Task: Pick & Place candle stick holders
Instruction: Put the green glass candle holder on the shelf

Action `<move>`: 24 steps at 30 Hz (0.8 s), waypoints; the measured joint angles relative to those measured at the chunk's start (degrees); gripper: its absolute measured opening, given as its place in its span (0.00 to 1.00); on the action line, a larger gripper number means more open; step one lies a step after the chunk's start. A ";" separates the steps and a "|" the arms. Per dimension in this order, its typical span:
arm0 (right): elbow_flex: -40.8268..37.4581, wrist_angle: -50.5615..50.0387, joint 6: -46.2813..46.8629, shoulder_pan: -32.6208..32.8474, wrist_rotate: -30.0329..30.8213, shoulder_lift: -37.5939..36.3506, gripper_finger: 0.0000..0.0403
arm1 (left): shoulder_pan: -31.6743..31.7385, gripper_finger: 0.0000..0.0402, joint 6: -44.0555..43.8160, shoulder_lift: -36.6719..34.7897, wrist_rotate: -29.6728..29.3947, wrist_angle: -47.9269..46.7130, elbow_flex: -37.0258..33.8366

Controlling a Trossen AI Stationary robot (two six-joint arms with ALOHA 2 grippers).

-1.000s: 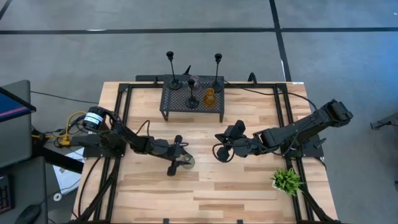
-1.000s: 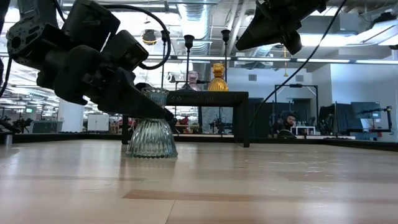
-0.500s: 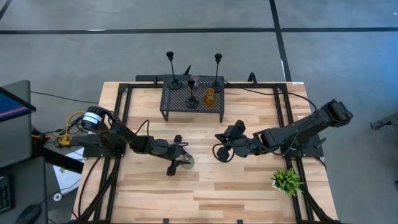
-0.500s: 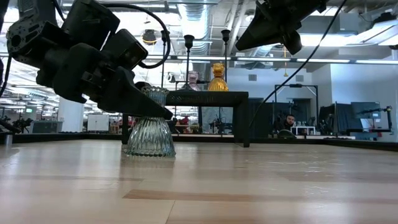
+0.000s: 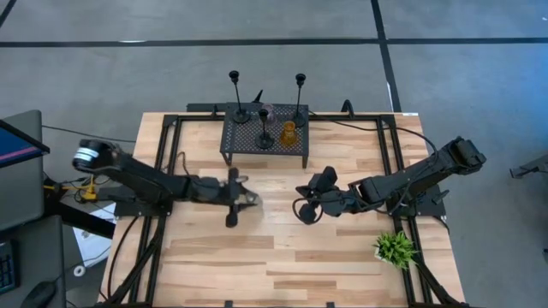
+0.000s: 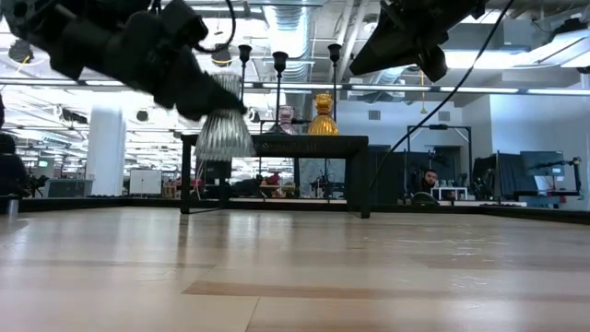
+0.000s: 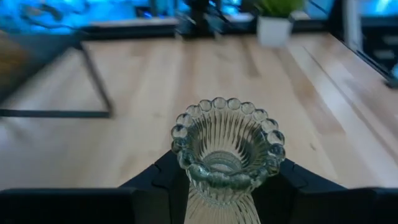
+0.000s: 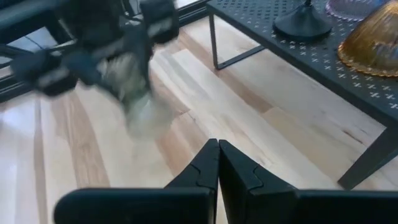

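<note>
The left arm reaches flat across the counter from its left edge; the left end effector is clamped on the grey-green holder, one dark finger on each side of its ribbed stem, and carries it clear of the wood, its beaded cup upright in the left wrist view; from above this holder is nearly hidden by the fingers. Beyond that end effector, toward the far edge, stands one black rack; on it I count three slim black holders, the left black holder at its far corner, the middle black holder nearer, the right black holder at the other far corner; also one pink holder and one amber holder just beside each other; six holders in all. The pink one is half hidden behind the middle stem and is cut off in the right wrist view. Right of the carried holder, apart from it, the right end effector hangs above the counter with its fingers pressed together on nothing; its arm stretches low from the right edge. Near that arm, toward the front right corner, one small plant.
</note>
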 joint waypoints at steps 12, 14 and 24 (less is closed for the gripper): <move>0.00 -0.62 -0.15 0.54 -1.04 0.00 0.00 | 10.72 0.34 1.20 -17.20 -7.44 -7.86 0.02; 0.00 -0.94 -0.17 0.54 -1.03 0.00 0.00 | 12.31 0.34 2.79 -17.64 -10.31 -8.97 0.69; 0.00 -3.41 -0.17 0.54 -1.02 0.00 0.00 | 20.76 0.34 5.14 -14.12 -13.45 -20.49 12.81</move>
